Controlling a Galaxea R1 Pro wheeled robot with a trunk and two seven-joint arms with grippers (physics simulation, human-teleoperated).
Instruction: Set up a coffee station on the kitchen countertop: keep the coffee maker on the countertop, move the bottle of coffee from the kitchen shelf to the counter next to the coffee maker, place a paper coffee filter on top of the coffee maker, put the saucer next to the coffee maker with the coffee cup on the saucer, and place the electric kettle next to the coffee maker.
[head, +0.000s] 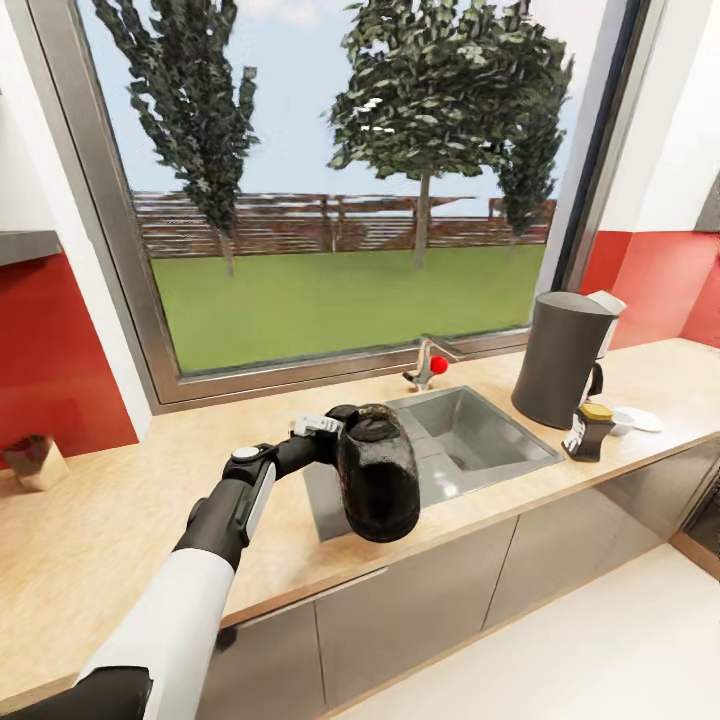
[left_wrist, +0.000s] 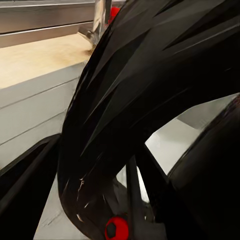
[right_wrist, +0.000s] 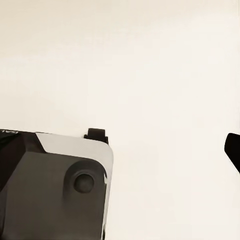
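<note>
Your head view shows the electric kettle (head: 377, 472) grasped in your left claw (head: 335, 425), hanging over the table (head: 120, 520) edge beside the sink (head: 470, 440); the left wrist view adds its red button. Its long axis runs roughly vertical, lid up. The coffee maker (head: 560, 355) and coffee bottle (head: 588, 430) stand right; your right claw is open and empty.

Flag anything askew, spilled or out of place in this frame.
The electric kettle hangs tilted in the left gripper, off the counter's front edge by the sink. The coffee maker and bottle of coffee stand upright; no spill shows.
</note>
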